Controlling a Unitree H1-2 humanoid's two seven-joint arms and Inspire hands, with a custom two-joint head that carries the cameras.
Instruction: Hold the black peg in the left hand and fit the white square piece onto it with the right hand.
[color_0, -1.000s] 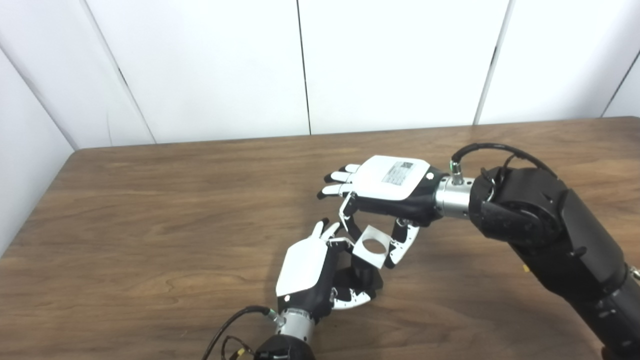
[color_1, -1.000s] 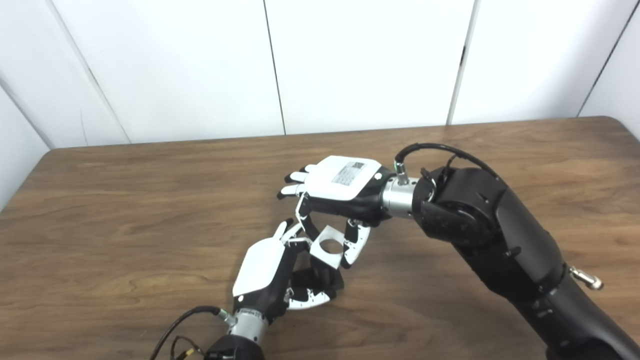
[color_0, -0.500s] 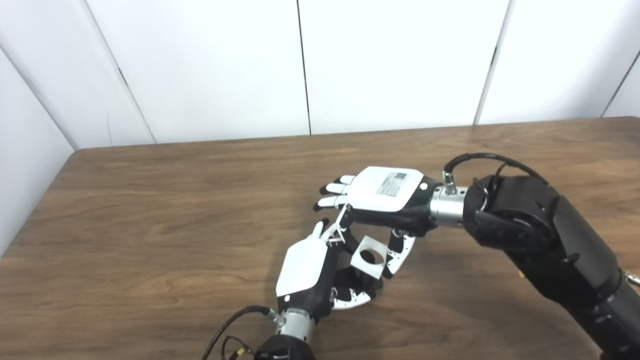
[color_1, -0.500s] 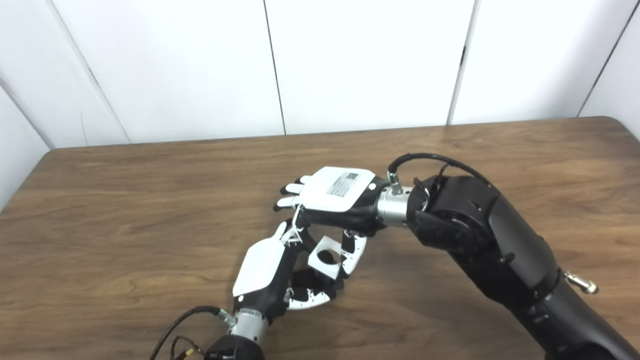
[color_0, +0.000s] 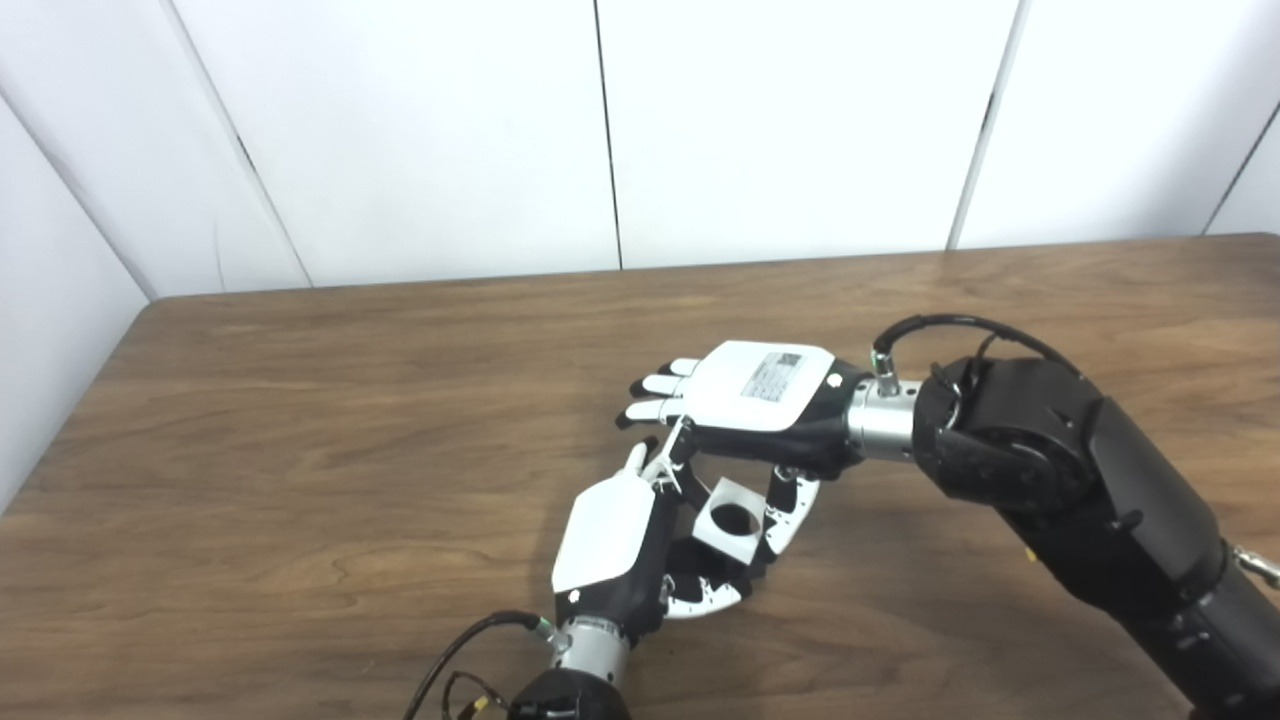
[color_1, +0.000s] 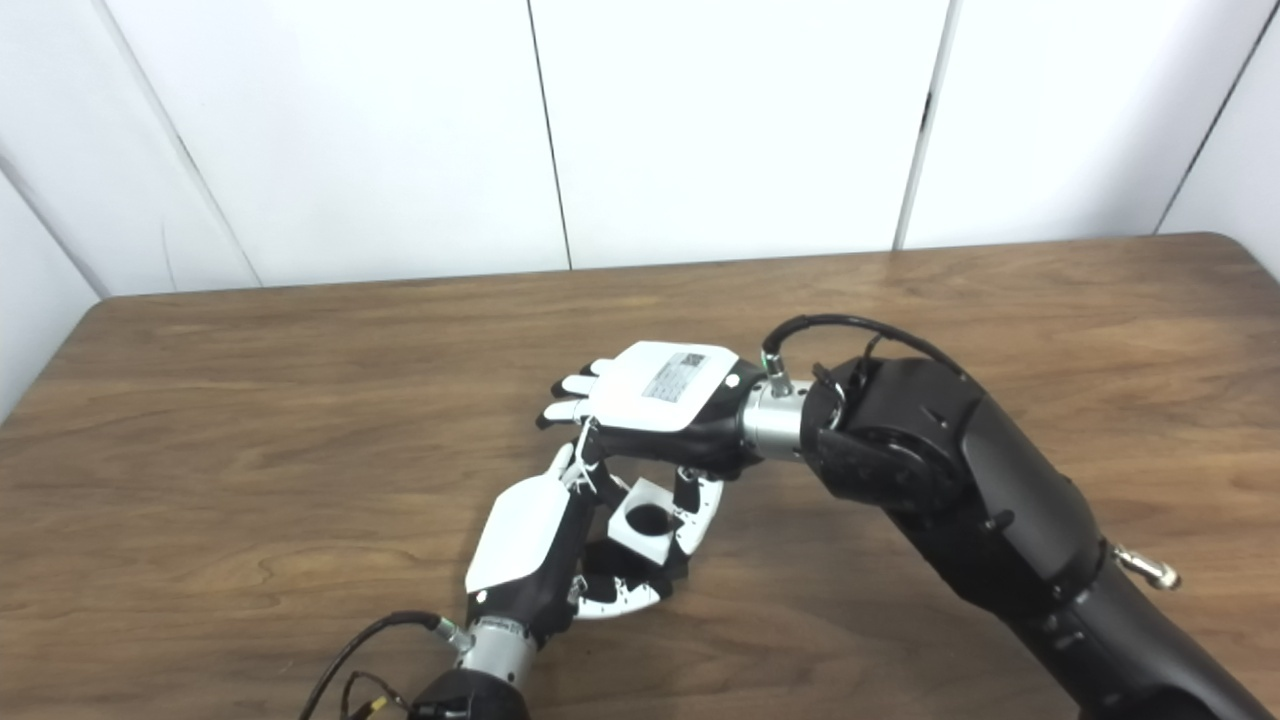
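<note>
**A:** Where the brown wooden counter (color_0: 300, 420) runs back to a white panelled wall (color_0: 780, 120), what fills the scene?

**B:** Two arms over the boards. The right arm (color_0: 1090, 480), black and bulky, comes in from the lower right; the left arm shows only at the wrist, by the bottom edge.

**A:** And the right hand (color_0: 760, 405)?

**B:** Palm down, white back plate up. Its outer fingers (color_0: 655, 385) lie stretched and loosely apart, touching nothing. Below the palm, the thumb and a curled finger pinch the white square piece (color_0: 730, 518) by opposite edges.

**A:** How does that piece sit?

**B:** Tilted a little, its round hole facing up, dark inside. It hangs just above the left hand (color_0: 625, 550), at the fingers' tips, and clear of the counter.

**A:** The left hand's state?

**B:** Level, back plate facing up, thumb and a finger holding the black peg (color_1: 625, 565), outer fingers stretched out. The peg is mostly buried in that grip; only a dark stub shows beneath the piece.

**A:** Is the piece on the peg?

**B:** Hard to tell. The hole is right over the stub, yet whether the peg has entered it is hidden.
</note>
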